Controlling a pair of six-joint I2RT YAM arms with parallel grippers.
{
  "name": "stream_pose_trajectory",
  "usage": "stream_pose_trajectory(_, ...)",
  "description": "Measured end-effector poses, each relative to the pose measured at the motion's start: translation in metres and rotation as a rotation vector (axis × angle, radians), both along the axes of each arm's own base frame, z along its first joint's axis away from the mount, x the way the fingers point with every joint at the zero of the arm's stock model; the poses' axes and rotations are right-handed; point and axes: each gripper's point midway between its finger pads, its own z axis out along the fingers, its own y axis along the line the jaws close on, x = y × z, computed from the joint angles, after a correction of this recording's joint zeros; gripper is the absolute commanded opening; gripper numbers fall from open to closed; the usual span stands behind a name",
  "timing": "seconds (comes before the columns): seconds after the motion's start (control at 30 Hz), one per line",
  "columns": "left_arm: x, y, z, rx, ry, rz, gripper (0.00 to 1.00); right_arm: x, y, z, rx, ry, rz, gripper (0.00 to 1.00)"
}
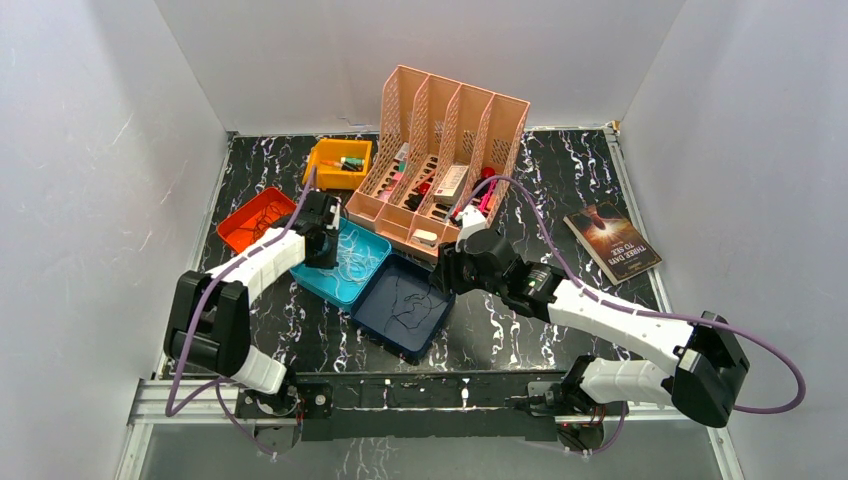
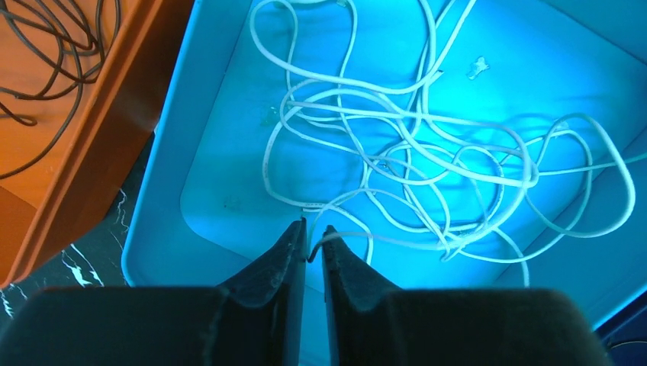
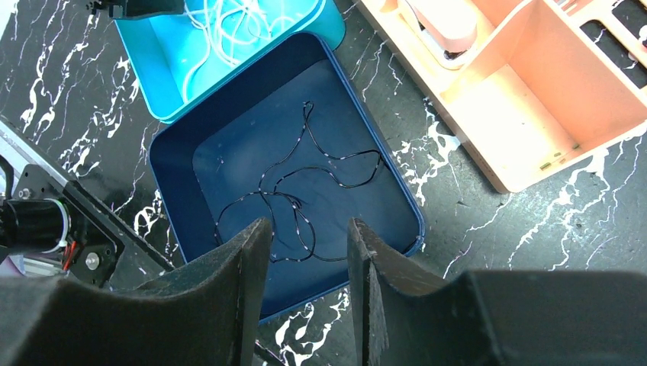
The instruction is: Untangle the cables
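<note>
Cables point(image 2: 412, 152), white, in light-blue tray point(image 2: 164, 191)

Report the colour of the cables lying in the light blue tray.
The cables are white; the left wrist view shows them best.

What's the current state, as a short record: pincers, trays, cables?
left pincer: just opening, a strand of the white cables loose between its fingertips, low inside the light blue tray
right pincer: open, empty, above the navy tray
white cables: tangled heap in the light blue tray
black cable: loose loops on the navy tray's floor
orange tray: beside the light blue tray, holds dark cables
</note>
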Motion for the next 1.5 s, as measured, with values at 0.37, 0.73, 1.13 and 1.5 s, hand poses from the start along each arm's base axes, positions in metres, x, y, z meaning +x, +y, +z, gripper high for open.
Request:
stream_pose_trajectory(0.37, 0.012, -0.005, 0.056, -0.053, -0.146, 0.002, 0.39, 0.000, -0.002, 0.004, 0.006, -0.009, -0.006, 0.54)
stream_pose_trajectory(0.73, -0.004, -0.019, 0.135, -0.249, -0.454, -0.040, 0.55, 0.004, -0.028, 0.055, 0.085, -0.138, -0.086, 0.63)
stream_pose_trajectory(1.13, -0.029, -0.017, 0.182, -0.423, -0.721, 0.025, 0.82, 0.013, -0.102, 0.106, 0.032, -0.382, -0.276, 0.81)
stream_pose_trajectory(1.5, -0.042, -0.008, 0.165, -0.455, -0.733, 0.107, 0.98, 0.010, -0.159, 0.096, -0.020, -0.447, -0.448, 0.98)
